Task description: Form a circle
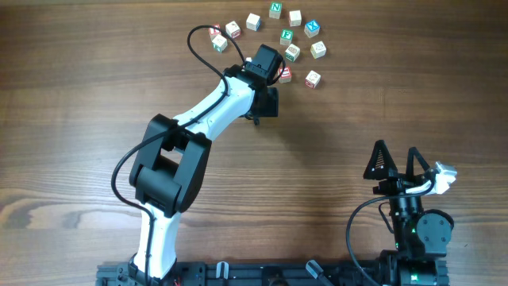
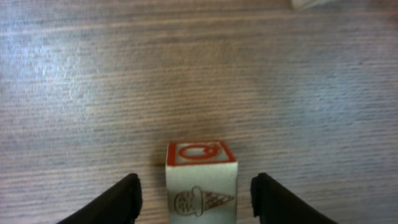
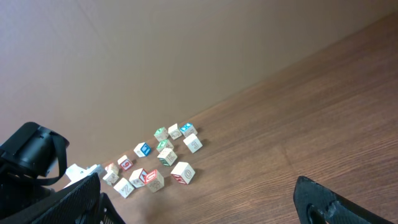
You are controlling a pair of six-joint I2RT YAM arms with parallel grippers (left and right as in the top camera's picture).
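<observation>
At the table's far edge, loose cubes [image 1: 294, 17] are being shown overhead as an incomplete arc. In the left wrist view alone, one cube [image 2: 201, 177] is being shown upright between the left gripper [image 2: 196, 199] fingers, which are apart with gaps on both sides. The right gripper [image 1: 401, 163] is being held wide open, well apart from the cubes.

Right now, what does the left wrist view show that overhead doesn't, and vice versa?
Left wrist only: an ice-cream cone drawing on the side of the red-lettered cube, which sits between the left hand's fingers with gaps either side.

Overhead only: the other alphabet cubes in a loose arc, and the right hand open, far from them.

Both: the wooden table.
</observation>
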